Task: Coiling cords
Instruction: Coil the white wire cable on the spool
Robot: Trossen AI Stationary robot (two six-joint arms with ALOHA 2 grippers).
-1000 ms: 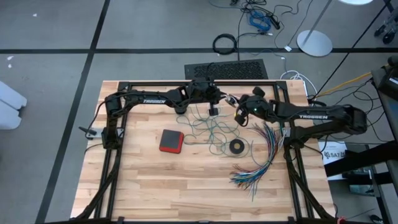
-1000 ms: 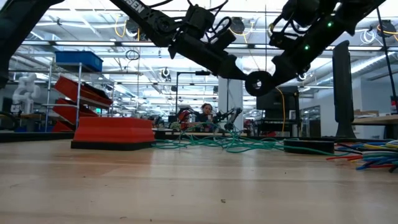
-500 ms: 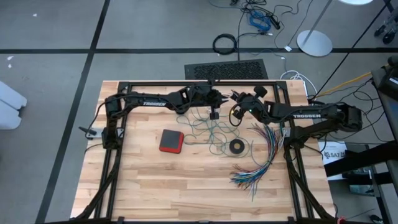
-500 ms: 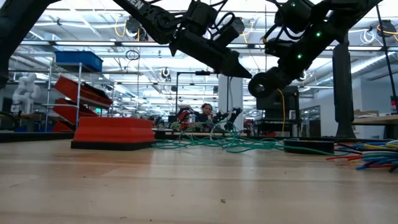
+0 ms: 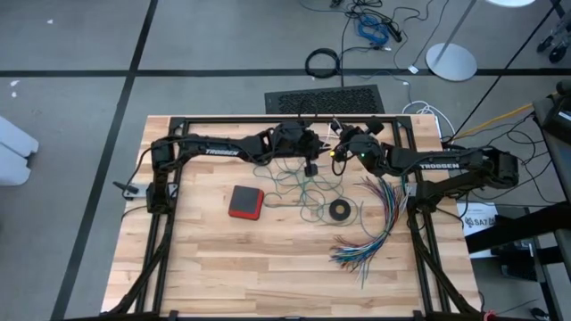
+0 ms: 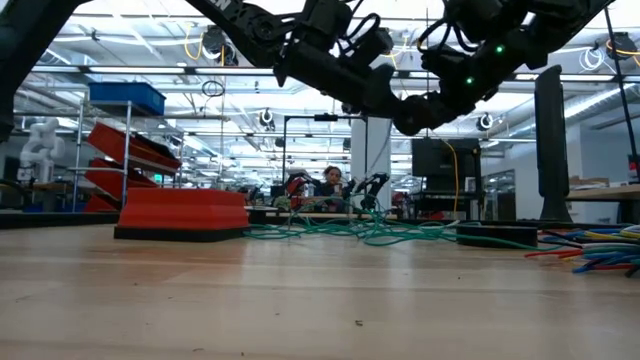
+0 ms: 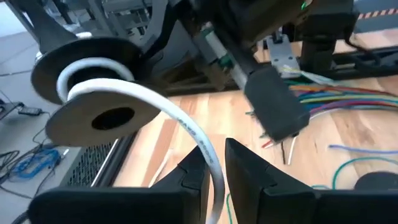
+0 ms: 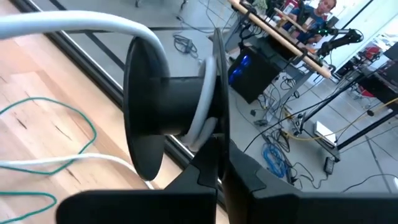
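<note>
The white cord [image 7: 186,121] runs from my left gripper [image 7: 211,180] in an arc to a round black spool [image 7: 93,93], where a few turns are wound. My right gripper [image 8: 217,165] is shut on that spool [image 8: 155,112]. Both grippers meet above the table's far middle, the left [image 5: 314,147] just left of the right [image 5: 343,149], well above the wood in the low view [image 6: 400,108]. The teal-green cord [image 5: 303,192] lies in a loose tangle on the table below them [image 6: 370,232]. My left gripper pinches a single strand of the white cord [image 7: 210,163] between its two fingers. It comes roughly level from the table's left. The cord rises from the fingers in a curve to the spool, clear of the table. My right gripper pinches the rim of one of the spool's flanges [image 8: 215,134] between its two fingers, the flange edge-on in the gap. The spool is held clear of the table with its axis about level. White turns sit on its core [image 8: 200,121].
A red flat box [image 5: 245,201] lies left of the teal tangle, a small black ring [image 5: 340,210] to its right. A fanned bundle of multicoloured wires [image 5: 370,227] spreads at the right. The near half of the wooden table [image 5: 268,276] lies bare.
My left gripper has gone toward the table's near side, rolling a little, still shut on the white cord. My right gripper has turned its wrist, swinging the spool up and toward the table's far side.
</note>
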